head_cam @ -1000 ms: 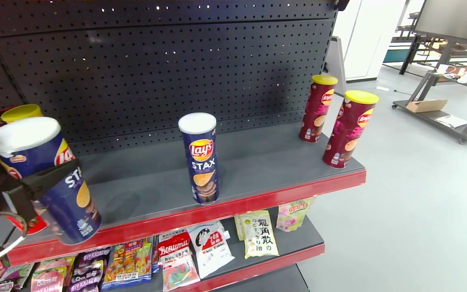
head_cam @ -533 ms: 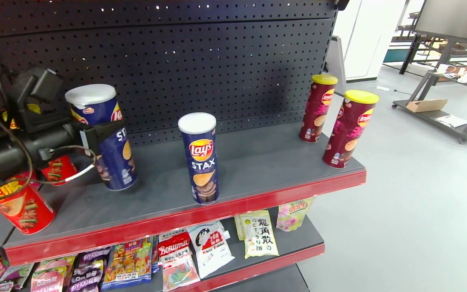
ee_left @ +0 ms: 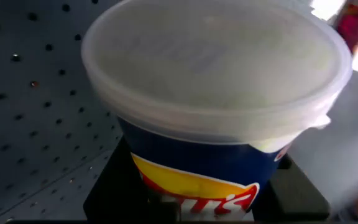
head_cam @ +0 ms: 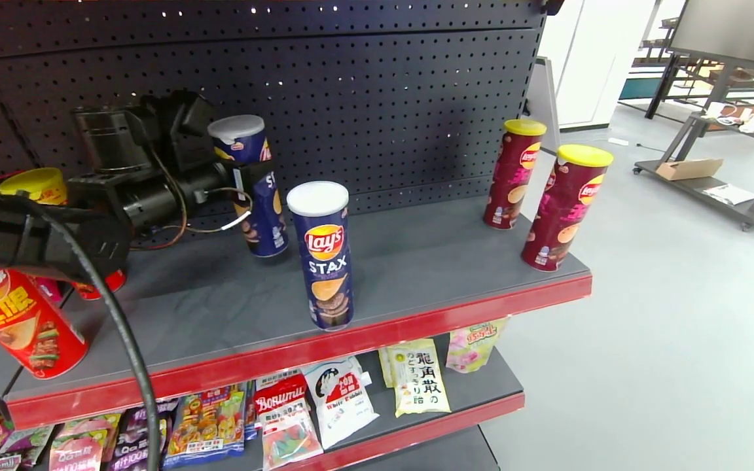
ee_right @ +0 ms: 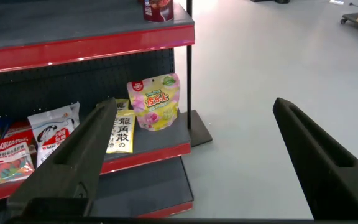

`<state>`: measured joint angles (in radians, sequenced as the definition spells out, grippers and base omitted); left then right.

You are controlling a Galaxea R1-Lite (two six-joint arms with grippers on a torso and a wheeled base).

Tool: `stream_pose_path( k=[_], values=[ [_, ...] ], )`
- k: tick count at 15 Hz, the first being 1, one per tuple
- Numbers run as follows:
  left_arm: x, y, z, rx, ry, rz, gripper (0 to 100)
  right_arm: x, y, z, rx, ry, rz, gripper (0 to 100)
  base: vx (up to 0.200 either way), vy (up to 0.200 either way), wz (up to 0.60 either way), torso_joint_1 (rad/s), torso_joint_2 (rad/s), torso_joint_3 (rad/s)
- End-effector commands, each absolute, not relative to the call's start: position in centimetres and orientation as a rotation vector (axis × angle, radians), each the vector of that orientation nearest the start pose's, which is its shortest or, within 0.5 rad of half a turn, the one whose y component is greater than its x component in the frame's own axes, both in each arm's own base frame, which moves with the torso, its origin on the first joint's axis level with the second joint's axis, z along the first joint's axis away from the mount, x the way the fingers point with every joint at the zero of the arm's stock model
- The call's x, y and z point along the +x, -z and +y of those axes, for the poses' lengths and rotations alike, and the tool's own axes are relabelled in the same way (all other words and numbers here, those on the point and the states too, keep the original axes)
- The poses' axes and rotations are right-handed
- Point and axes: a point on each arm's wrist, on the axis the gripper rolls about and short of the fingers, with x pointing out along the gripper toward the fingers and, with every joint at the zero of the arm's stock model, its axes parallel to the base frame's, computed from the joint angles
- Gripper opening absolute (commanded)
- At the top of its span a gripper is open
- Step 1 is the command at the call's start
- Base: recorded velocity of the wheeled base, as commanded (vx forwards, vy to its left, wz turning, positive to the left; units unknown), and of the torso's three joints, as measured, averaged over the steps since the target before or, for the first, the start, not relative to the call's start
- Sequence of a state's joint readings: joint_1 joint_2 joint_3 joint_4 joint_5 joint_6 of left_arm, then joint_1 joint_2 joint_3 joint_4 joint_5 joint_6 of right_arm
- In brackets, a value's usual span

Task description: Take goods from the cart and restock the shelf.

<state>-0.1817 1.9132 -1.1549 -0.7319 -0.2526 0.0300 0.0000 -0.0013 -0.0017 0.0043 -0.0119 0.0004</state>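
Navy-blue chip can (head_cam: 256, 190), white plastic lid, red-and-yellow logo, leans slightly at the far side of the grey shelf (head_cam: 429, 255), clamped by the left gripper (head_cam: 251, 180), behind an identical upright can (head_cam: 323, 255). Fingers of the right gripper (ee_right: 194, 158) stand apart.

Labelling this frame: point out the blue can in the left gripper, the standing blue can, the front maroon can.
Gripped blue white-lidded can (head_cam: 267, 226): head view, lower body.
Standing blue white-lidded can (head_cam: 326, 261): head view, label middle.
Front maroon yellow-lidded can (head_cam: 563, 212): head view, body middle.
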Motion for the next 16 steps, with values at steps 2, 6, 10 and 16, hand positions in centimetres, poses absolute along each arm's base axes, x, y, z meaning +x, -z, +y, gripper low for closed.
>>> stream_pose_path(
  k=[2,6,10,16],
  values=[
    [40.1,-19.7,-9.8,0.020,0.419,0.036,0,-2.3,-7.5,0.0,0.000,0.012,0.003,100,0.000,0.000,0.00,0.000,0.00,0.000],
    [41.5,-18.8,-10.9,0.006,0.371,0.018,0,-2.3,-7.5,0.0,0.002,0.012,0.003,100,0.000,0.000,0.00,0.000,0.00,0.000],
    [42.2,-18.8,-12.5,-0.037,0.344,0.003,0,-2.3,-7.5,0.0,0.000,0.012,0.003,100,0.000,0.000,0.00,0.000,0.00,0.000],
    [42.5,-18.0,-13.8,-0.028,0.371,0.012,0,-2.3,-7.5,0.0,0.002,0.012,0.003,100,0.000,0.000,0.00,0.000,0.00,0.000]
  ],
)
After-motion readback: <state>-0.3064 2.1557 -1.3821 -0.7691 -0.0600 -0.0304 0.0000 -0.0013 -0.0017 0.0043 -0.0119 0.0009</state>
